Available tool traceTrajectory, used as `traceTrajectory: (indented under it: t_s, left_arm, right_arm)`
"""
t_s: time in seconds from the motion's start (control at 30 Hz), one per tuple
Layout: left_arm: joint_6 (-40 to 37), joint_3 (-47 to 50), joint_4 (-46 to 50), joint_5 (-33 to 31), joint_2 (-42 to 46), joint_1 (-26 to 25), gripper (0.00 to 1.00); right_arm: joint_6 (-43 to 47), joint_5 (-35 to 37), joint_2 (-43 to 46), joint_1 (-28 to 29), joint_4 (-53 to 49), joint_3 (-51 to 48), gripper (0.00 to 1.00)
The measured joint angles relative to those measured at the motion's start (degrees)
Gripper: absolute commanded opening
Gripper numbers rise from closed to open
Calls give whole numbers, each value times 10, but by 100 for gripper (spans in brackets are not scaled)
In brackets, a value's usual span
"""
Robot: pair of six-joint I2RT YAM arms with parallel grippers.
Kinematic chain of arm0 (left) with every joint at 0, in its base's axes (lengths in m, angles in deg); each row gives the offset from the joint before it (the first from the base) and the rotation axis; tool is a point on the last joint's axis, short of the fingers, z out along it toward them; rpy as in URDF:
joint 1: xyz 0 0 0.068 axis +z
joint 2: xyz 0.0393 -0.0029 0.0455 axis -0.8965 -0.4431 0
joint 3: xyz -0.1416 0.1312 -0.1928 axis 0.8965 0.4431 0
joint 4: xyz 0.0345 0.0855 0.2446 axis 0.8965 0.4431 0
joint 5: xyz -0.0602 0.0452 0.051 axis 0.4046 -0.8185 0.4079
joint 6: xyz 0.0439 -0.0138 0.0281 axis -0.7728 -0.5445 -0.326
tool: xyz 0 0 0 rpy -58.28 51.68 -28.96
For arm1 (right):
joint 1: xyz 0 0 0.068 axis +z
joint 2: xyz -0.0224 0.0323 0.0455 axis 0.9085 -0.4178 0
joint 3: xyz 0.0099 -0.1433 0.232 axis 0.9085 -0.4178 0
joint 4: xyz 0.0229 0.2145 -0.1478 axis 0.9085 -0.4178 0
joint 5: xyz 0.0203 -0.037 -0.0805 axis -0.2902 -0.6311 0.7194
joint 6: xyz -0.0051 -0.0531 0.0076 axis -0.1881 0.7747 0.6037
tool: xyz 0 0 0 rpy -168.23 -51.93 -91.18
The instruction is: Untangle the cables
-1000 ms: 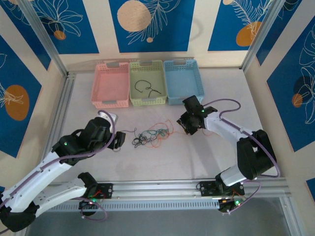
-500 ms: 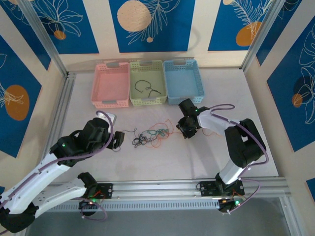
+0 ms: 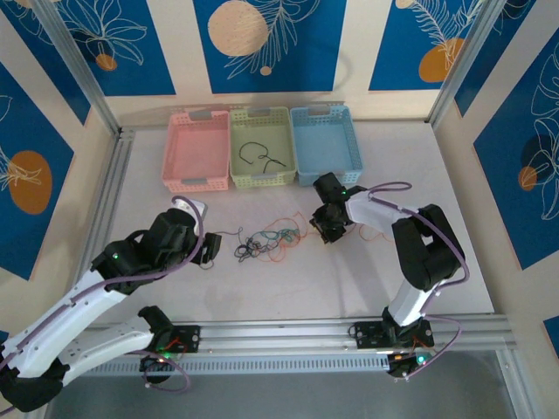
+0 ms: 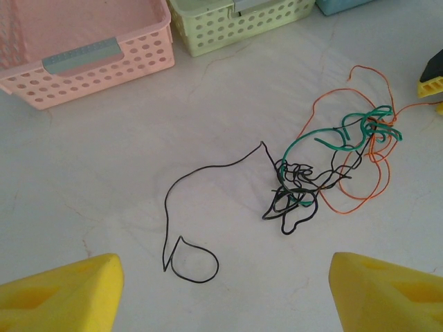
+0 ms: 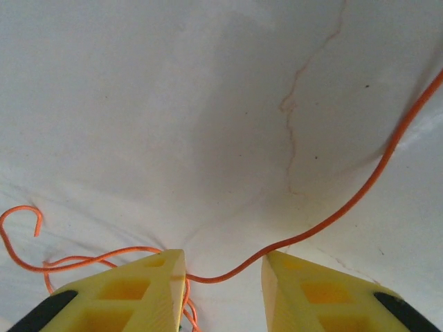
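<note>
The tangle of thin black, green and red-orange cables (image 3: 266,240) is lying mid-surface: light, limp, springy, best taken by a loose end. The right end effector (image 5: 223,273), part-spread, is straddling an orange strand (image 5: 346,207) unpinched. The left end effector (image 4: 223,290) is hovering wide-spread. Bare white surface (image 3: 288,288) is lying near; pastel plastic baskets (image 3: 260,181) are bounding the far side.

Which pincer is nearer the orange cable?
Right. The orange cable runs through the right pincer; the left pincer sits across the tangle, apart from it.
</note>
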Motion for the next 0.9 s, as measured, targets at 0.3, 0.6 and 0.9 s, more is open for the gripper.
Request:
traceTrajectory:
  t_s: [0.3,0.6,0.9]
  left_arm:
    - [0,0,0,-2,0,0,78]
    - [0,0,0,-2,-2,-1,78]
    - [0,0,0,-1,-4,-1,78]
  right_arm:
    - [6,0,-31,3,-2,21,22]
    - [45,-6,-48,4,4,33,0]
    - [233,10,132,23,103,-5,0]
